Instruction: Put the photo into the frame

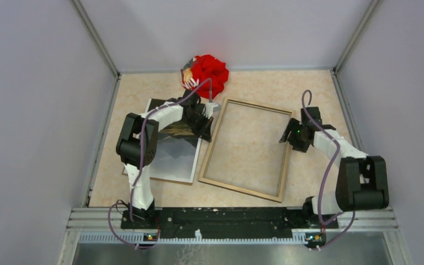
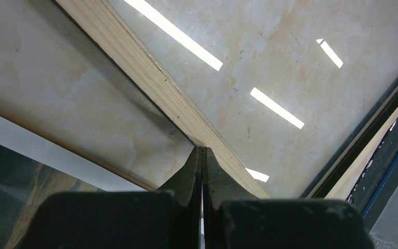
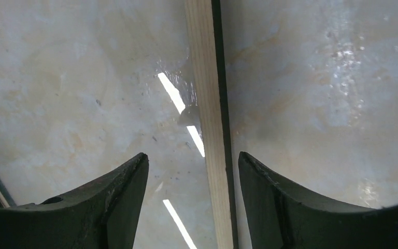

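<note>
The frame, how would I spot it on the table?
Look at the beige marbled table, right in its middle. The frame lies flat there, a thin light-wood rectangle. Unlike the photo beside it, you see the table through it.

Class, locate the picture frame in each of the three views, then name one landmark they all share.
Top external: the frame lies wood side up at mid-table, right of the photo.
Left wrist: its wood rail crosses diagonally, top left to bottom centre.
Right wrist: its rail runs vertically through the middle.
Shared landmark: the beige marbled table.
</note>
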### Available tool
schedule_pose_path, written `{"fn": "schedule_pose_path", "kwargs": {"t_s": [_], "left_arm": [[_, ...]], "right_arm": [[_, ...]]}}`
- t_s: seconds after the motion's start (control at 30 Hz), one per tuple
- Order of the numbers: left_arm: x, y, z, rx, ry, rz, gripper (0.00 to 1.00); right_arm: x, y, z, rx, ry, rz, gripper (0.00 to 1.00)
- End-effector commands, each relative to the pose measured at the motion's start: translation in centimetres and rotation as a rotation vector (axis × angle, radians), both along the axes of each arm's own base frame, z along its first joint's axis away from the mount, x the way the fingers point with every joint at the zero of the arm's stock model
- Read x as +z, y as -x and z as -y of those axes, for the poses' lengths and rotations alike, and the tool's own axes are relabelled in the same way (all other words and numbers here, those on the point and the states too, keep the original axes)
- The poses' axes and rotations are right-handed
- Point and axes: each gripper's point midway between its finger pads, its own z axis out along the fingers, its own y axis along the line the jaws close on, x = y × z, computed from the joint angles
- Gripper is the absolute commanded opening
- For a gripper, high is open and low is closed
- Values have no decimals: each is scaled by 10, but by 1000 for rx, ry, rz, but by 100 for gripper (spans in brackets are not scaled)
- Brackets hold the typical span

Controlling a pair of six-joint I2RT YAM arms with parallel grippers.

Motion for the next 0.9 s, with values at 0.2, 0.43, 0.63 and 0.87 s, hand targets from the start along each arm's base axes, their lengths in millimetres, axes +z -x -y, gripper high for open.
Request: {"fn": "schedule_pose_path", "kwargs": {"t_s": [0.2,0.43,0.63,0.87], "left_arm": [[-15,22,-11,-57,-26,-7,0],[-19,38,-8,-83,-3,-30,0],[-2,41,-7,-89,13,-7,0],[41,-17,-25,-1,-32,121,0]], "right_arm": [[-2,-61,-25,33,-139,94,64],[7,-94,-43,84,-220,96,64],[7,-101,-36,63,-182,82,64],[59,-88,-2,-60,-30,185,64]]}}
